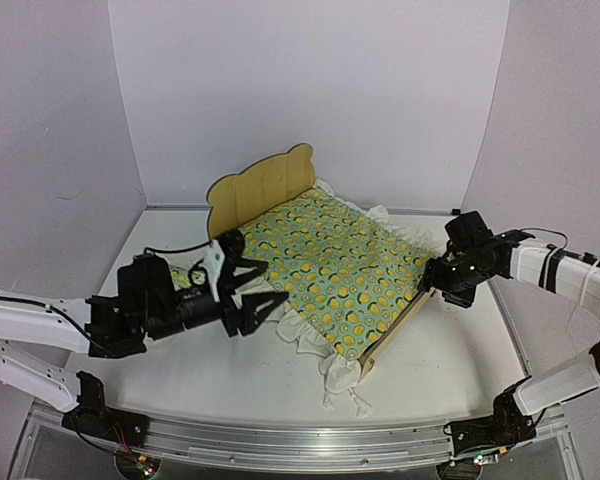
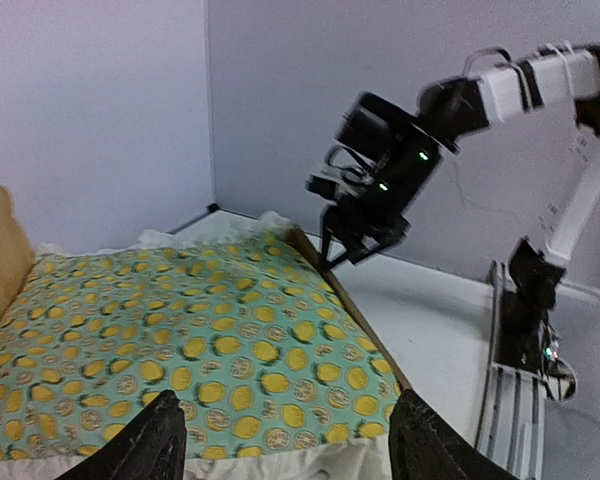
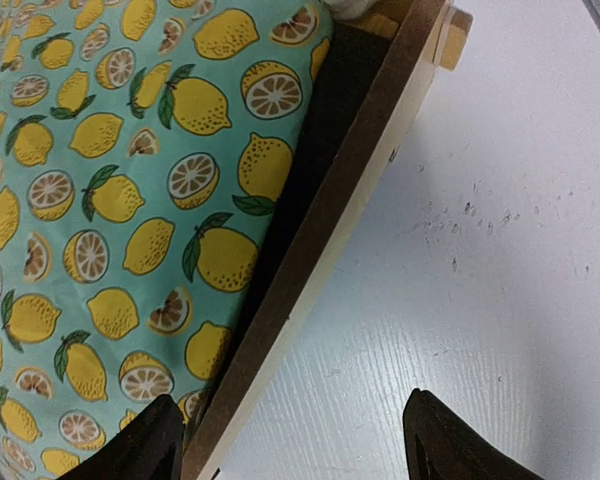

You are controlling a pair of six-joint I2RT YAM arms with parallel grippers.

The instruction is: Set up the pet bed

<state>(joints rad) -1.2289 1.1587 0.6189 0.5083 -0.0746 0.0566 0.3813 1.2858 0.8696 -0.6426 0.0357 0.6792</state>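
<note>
The small light plywood pet bed [image 1: 262, 188], with its rounded bear-ear headboard, sat diagonally in the middle of the white table [image 1: 180, 375], headboard toward the back-left corner and foot toward the near right. A green quilt printed with yellow lemons and edged in white ruffle [image 1: 330, 255] lay across it, the ruffle spilling over the near long side and the near foot corner. A strip of the dark grey base panel [image 3: 315, 150] showed between quilt and low foot rail [image 3: 320, 260]. The left gripper [image 1: 263, 288] hovered high up, short of that near ruffle, pincer wide and empty. The right gripper [image 3: 295, 440] hung over the far end of the foot rail, also spread wide and holding nothing, with the rail between its fingers. With nothing bracing so light a frame, a pinch and pull on the rail would probably skid or tip it. The left fingers could as easily snag the ruffle and drag the quilt askew. The tabletop looked smooth, with faint dark scuffs [image 3: 480, 210]. Pale lilac-white walls [image 1: 310, 80] closed three sides, and an aluminium bar [image 1: 300, 440] ran along the near edge.
</note>
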